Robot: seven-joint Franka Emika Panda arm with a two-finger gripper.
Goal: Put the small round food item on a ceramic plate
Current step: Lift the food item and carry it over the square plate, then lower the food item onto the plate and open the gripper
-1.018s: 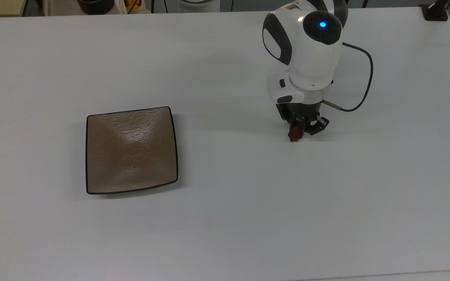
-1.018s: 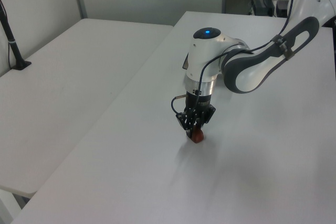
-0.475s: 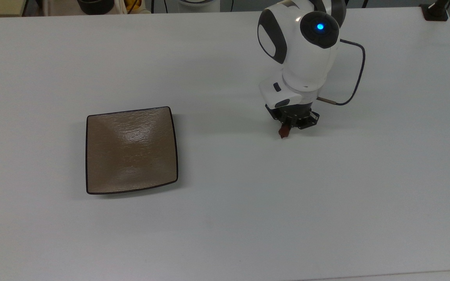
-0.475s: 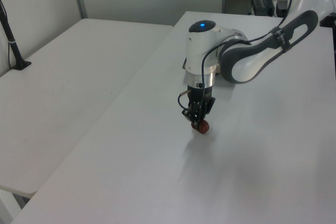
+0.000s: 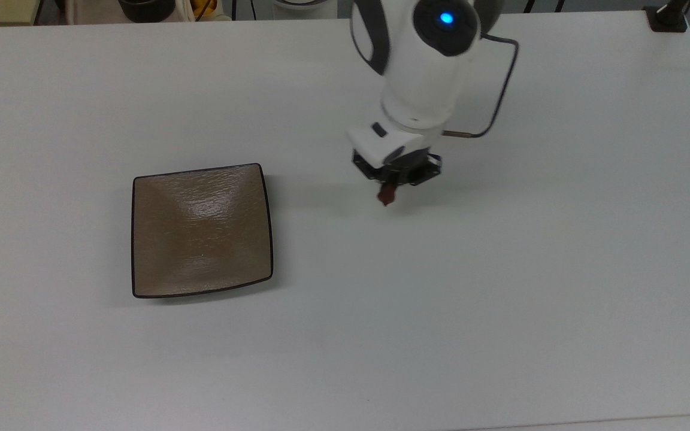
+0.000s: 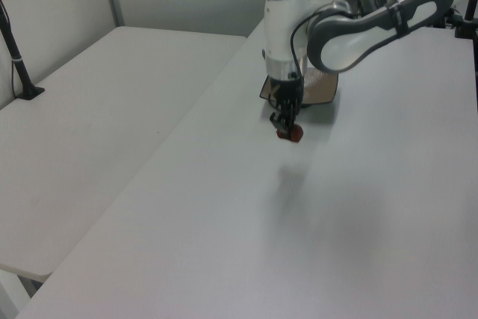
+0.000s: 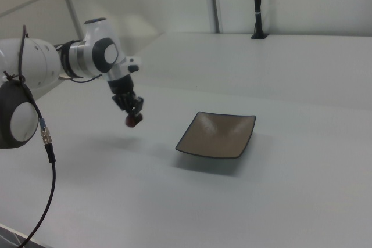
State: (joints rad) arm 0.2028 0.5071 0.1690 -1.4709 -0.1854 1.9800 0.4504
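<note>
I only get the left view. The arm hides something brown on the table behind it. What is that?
Observer: A square tan plate with a dark rim; the top view shows all of it.
Visitor: Is anything on it?
Observer: No, in the top view its surface is bare.
Visitor: And the little red thing the robot holds, is it over the plate?
Observer: No. In the top view the nut gripped in the hand is well off to the top view's right of the plate, with bare table between them.
</note>
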